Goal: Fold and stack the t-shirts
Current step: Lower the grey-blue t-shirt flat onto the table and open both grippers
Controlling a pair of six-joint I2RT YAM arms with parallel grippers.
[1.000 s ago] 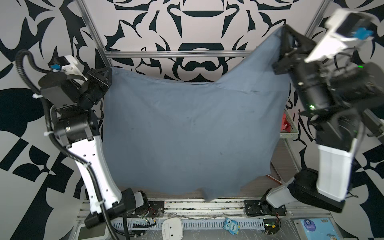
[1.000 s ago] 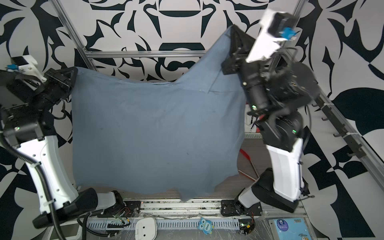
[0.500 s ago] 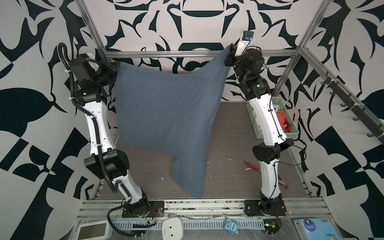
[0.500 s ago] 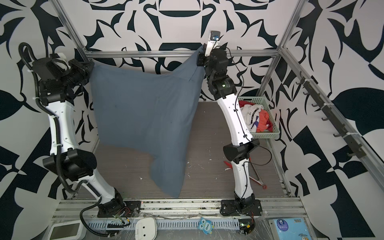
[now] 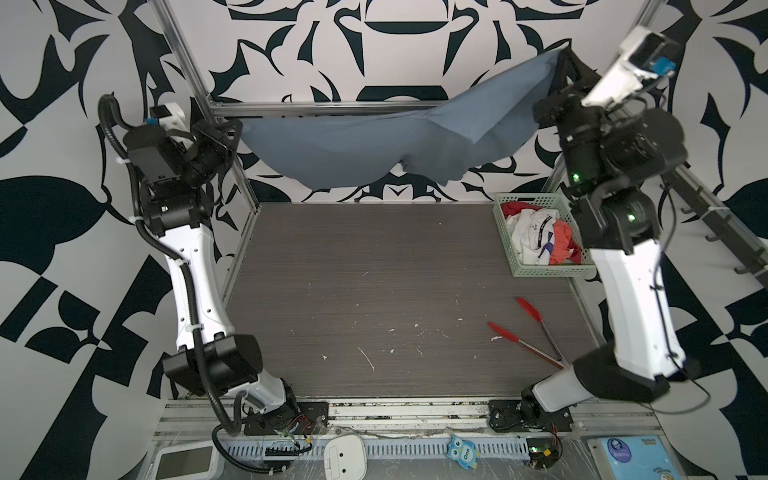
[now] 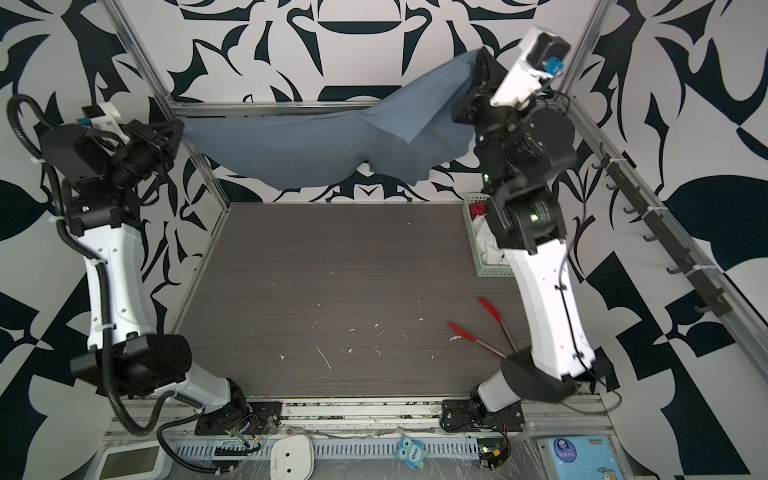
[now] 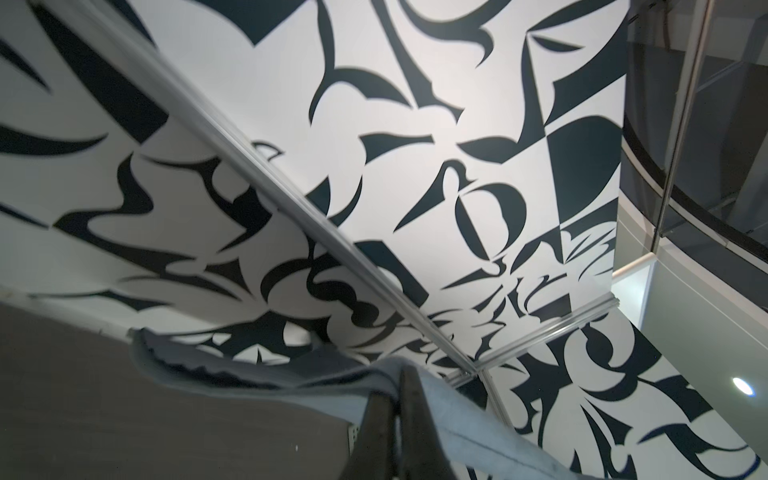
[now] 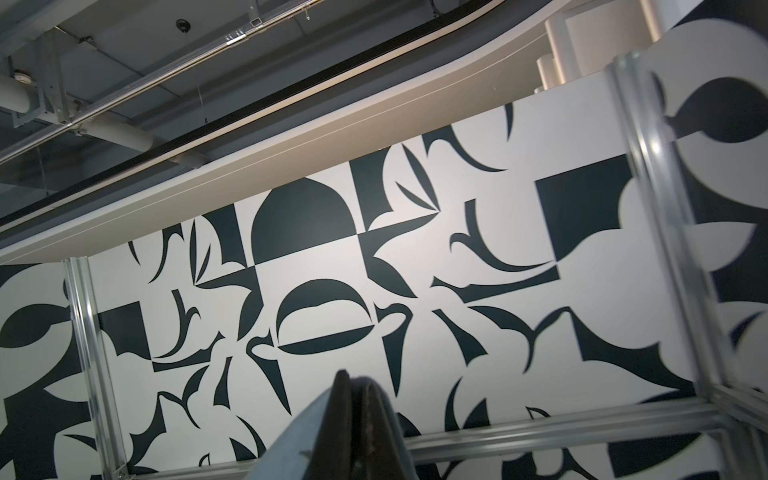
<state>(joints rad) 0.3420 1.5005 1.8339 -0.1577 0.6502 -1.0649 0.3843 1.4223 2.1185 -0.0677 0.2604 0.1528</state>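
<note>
**Slate shirt strung between both arms at the far edge**

Top views. The only readable writing is "One", on a blue owl tag [image 5: 462, 451] on the front rail at 6 o'clock, seen in both top views. The print on the blue packet [image 5: 623, 455] at 5 o'clock is too small to read.

The slate blue-grey t-shirt [image 5: 374, 153] hangs in the air at 12 o'clock, clear of the dark wood-grain table [image 5: 374, 270]. Its long axis runs side to side, with the 10 o'clock end lower and the 1 o'clock end higher. The cloth is plain and matte, and the middle sags in a soft belly.

The left gripper [image 5: 232, 133] pinches the 10 o'clock corner. The right gripper [image 5: 559, 62] pinches the 1 o'clock corner.

A pale green lattice basket [image 5: 540, 272] at 2 o'clock holds the other t-shirts [image 5: 540, 232], crumpled white, dark-striped and red-orange. Red-tipped tongs [image 5: 528, 328] lie flat at 4 o'clock.

Left wrist view. The left gripper [image 7: 399, 386] has its dark fingers pressed together on the t-shirt [image 7: 478, 428]. A rippled hem trails away from the grip.

Right wrist view. The right gripper [image 8: 357, 382] is likewise pressed tight. The t-shirt [image 8: 299, 440] drapes smoothly down one side of it.
</note>
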